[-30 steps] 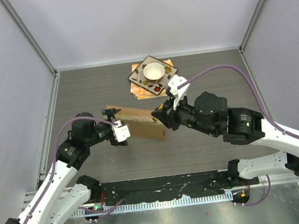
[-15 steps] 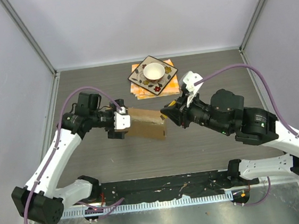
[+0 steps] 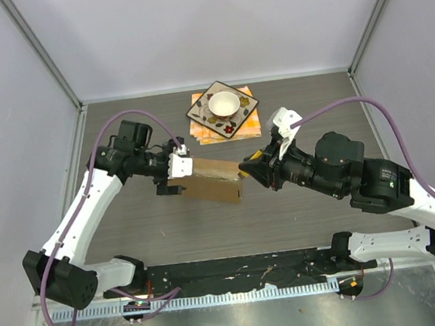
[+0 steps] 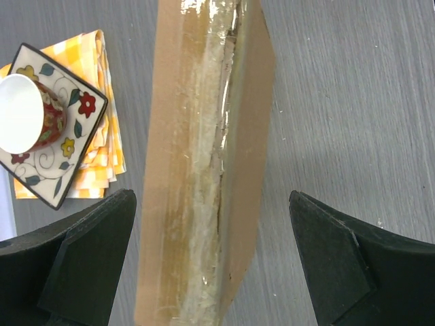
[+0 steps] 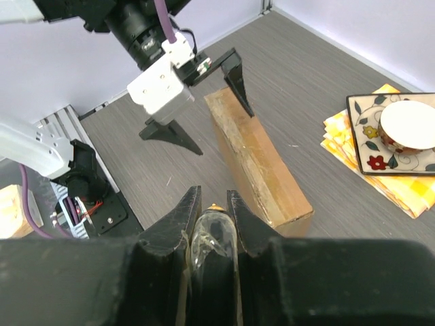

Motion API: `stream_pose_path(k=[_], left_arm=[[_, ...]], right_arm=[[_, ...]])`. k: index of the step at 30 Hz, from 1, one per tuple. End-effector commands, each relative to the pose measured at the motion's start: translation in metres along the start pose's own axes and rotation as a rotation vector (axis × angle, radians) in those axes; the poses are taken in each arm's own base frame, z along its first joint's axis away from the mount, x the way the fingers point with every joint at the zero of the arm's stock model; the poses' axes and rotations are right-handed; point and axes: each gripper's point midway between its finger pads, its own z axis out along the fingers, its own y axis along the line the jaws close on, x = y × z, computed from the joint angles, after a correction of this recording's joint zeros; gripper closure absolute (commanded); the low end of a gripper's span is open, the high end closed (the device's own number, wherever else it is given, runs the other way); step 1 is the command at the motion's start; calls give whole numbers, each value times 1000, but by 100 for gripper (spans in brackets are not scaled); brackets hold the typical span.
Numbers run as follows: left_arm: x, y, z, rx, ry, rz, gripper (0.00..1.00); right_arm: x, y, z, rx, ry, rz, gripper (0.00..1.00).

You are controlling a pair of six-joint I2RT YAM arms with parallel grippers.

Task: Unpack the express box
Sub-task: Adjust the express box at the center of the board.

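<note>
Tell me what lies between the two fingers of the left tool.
The express box lies between the fingers, with a strip of table showing on each side. The left wrist view shows it best.

Top cam: fixed, high, behind the arm bases, looking down and forward. Whole tabletop [image 3: 312, 98] in frame, farthest view.
Left wrist cam: close, straight down along the box [image 4: 204, 170]. Left claw [image 4: 214, 258] sits at the bottom corners, plate [image 4: 47, 129] at the left edge.
Right wrist cam: low and oblique, looks over right claw [image 5: 212, 198] across the tabletop, farther from the box.
Overlap: box, plate and left claw in all three; right claw only in top and its own cam.
</note>
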Motion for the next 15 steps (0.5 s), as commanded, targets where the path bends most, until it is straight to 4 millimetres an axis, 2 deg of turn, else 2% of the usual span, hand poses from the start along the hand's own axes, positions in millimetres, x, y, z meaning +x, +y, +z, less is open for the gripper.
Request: stream_pose_path(k=[1,15], left_arm=[[-4,9,-1,11,0,-2,0],[17,26,17,44,52,-41,0]], right_arm=[[-5,3,-4,-23,-19,9,99],[-1,3,-8,-33,-18,11,99]])
